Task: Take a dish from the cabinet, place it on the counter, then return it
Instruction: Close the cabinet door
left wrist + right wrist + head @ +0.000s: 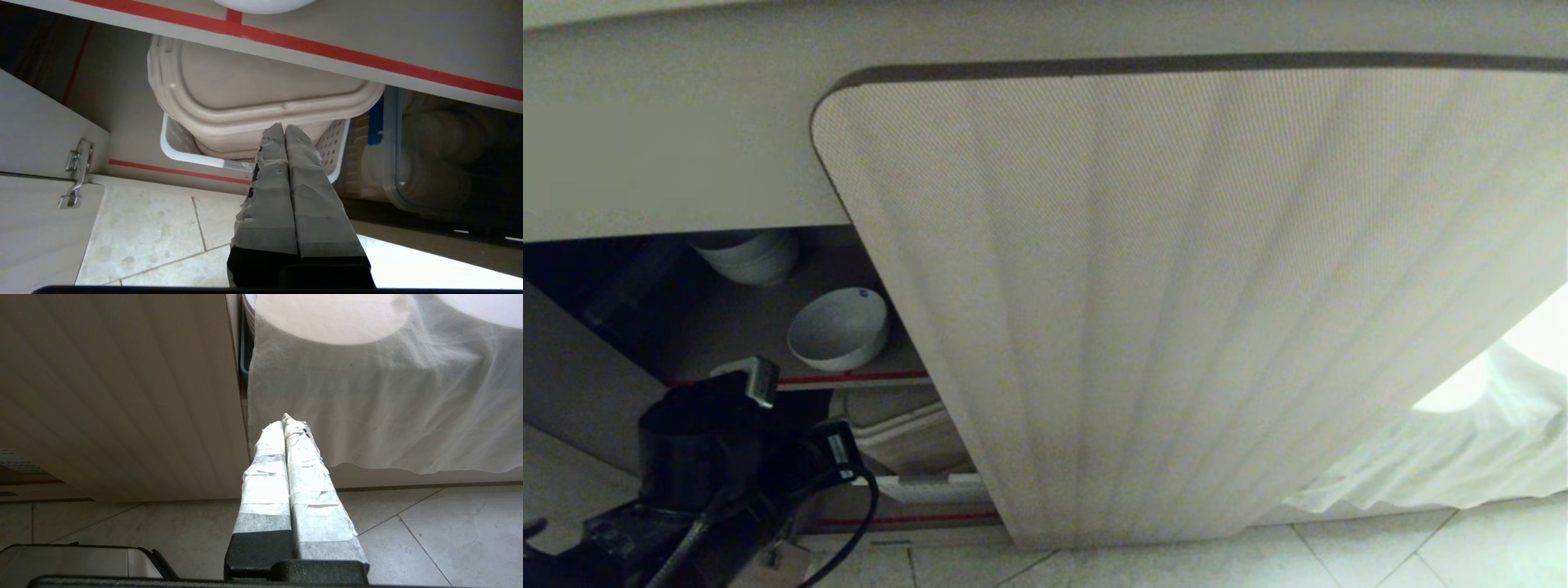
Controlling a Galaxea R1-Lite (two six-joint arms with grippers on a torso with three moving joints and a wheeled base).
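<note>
- Pale floor tiles [1339, 563] run along the foot of the cabinet [1176, 327], whose ribbed beige door fills most of the head view and hangs open in front of the right part of the interior; the counter [670, 147] crosses above as a thick cream edge.
- White cloth [1462, 457] drapes down just right of the door, reaching almost to the floor.
- On the upper shelf [849, 377], edged with a red strip, the dish [837, 329] sits near the front, tilted with its mouth towards the camera: a small plain white round bowl, empty. Behind it and apart stands a stack of white bowls [747, 255], half in shadow.
- Below that shelf, a white perforated basket [173, 143] holds beige lidded trays [261, 98], the top one jutting over the basket's rim. Beside it a clear tub [429, 163] with a blue clip holds round pale lids or discs; which, I cannot tell.
- A metal hinge [77, 171] shows on the left-hand door panel.
- Left gripper [284, 127] is low before the open compartment, under the red-edged shelf and pointing at the basket; its taped fingers [306, 179] are pressed together with nothing between them.
- Right gripper [286, 418] hangs near the floor where door and cloth meet, its white-taped fingers [265, 477] likewise closed and empty.
</note>
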